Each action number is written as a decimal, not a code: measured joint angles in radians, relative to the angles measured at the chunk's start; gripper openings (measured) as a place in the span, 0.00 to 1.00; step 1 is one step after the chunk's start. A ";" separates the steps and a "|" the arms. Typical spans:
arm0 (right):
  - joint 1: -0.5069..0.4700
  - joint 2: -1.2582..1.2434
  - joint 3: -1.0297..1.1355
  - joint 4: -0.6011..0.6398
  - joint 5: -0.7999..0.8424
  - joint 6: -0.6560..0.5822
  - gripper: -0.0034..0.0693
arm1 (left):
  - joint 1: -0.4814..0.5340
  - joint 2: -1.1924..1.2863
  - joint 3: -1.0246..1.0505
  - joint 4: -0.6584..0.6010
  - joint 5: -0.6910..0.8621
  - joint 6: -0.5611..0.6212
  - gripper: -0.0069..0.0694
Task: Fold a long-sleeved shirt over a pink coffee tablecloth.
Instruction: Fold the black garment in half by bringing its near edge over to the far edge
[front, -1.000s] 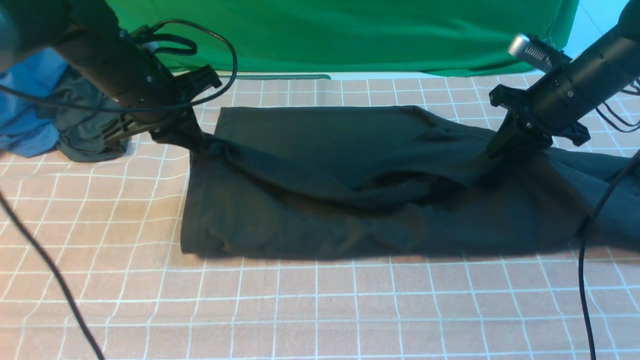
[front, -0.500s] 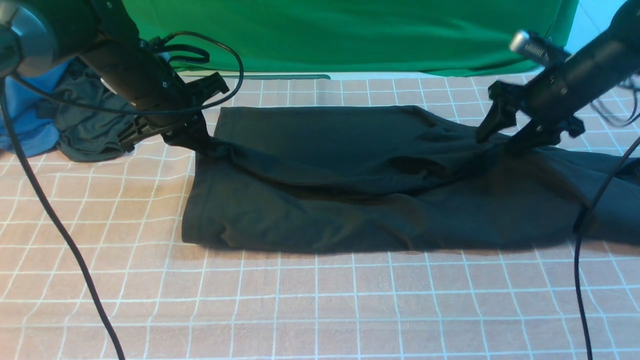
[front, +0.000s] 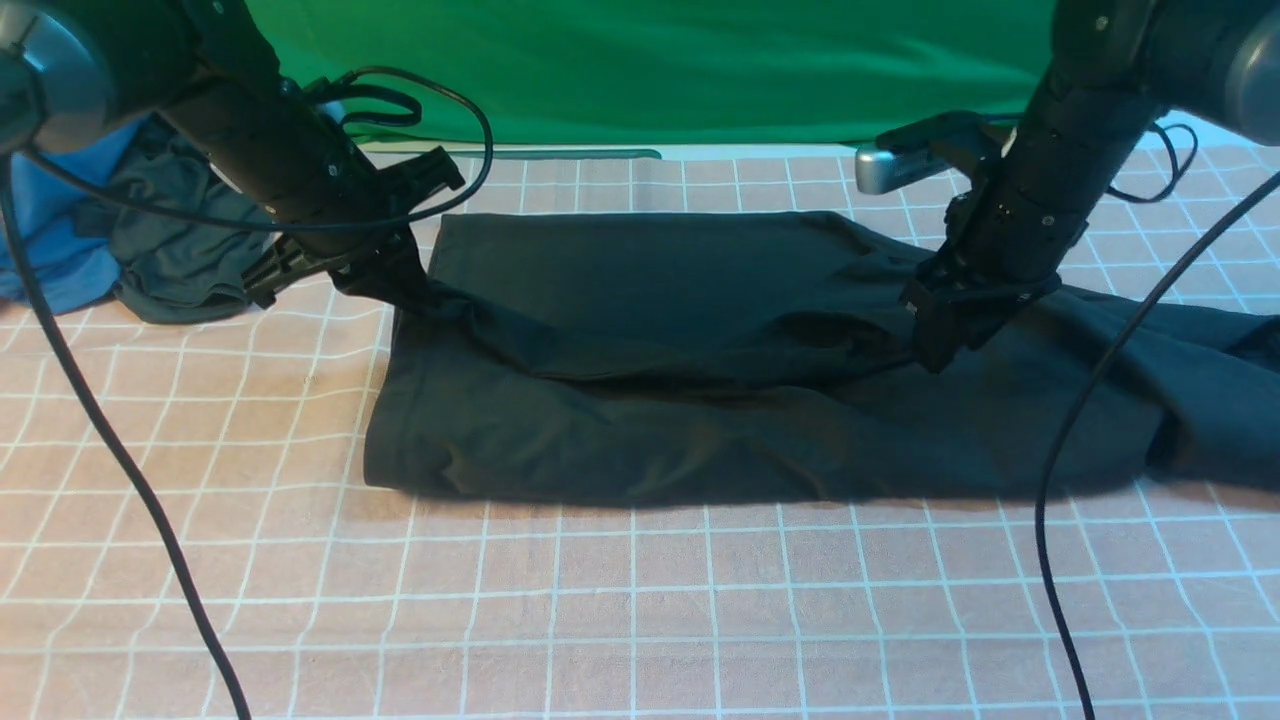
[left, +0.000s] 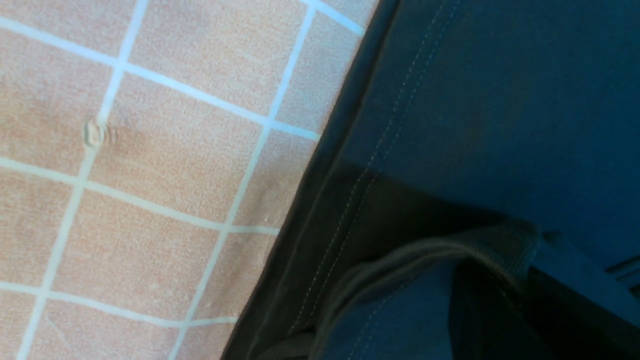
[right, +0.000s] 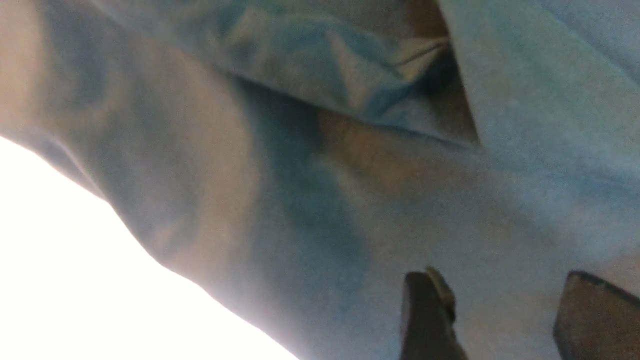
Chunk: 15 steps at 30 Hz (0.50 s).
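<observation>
The black long-sleeved shirt (front: 650, 400) lies spread across the pink coffee tablecloth (front: 640, 620), with a back layer folded over the front one. My left gripper (front: 405, 288) is shut on the shirt's left edge, which it holds bunched and slightly raised. In the left wrist view the stitched hem of the shirt (left: 475, 100) and a ribbed band lie against the tablecloth (left: 150, 175). My right gripper (front: 940, 350) points down at the shirt's right part. It is open (right: 505, 300), its fingers (right: 425, 315) apart over the fabric with nothing between them.
A green cloth (front: 700, 70) hangs along the back. A blue garment (front: 40, 250) and a dark grey-green garment (front: 170, 260) lie heaped at the far left. Black cables (front: 120, 460) (front: 1060, 480) trail across the tablecloth on both sides.
My right gripper has opened and let go of the shirt, then swung left and turned downward over it. The raised right fold has dropped flat. The left gripper keeps its hold.
</observation>
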 joint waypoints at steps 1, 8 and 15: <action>0.000 0.000 -0.001 -0.004 0.000 -0.001 0.59 | 0.000 0.000 0.000 0.000 0.000 0.000 0.13; 0.001 -0.008 -0.003 -0.030 0.005 -0.152 0.59 | 0.000 0.000 -0.001 -0.025 0.000 0.053 0.13; 0.002 -0.014 -0.003 -0.084 -0.113 -0.258 0.82 | 0.000 0.000 -0.001 -0.077 -0.015 0.121 0.13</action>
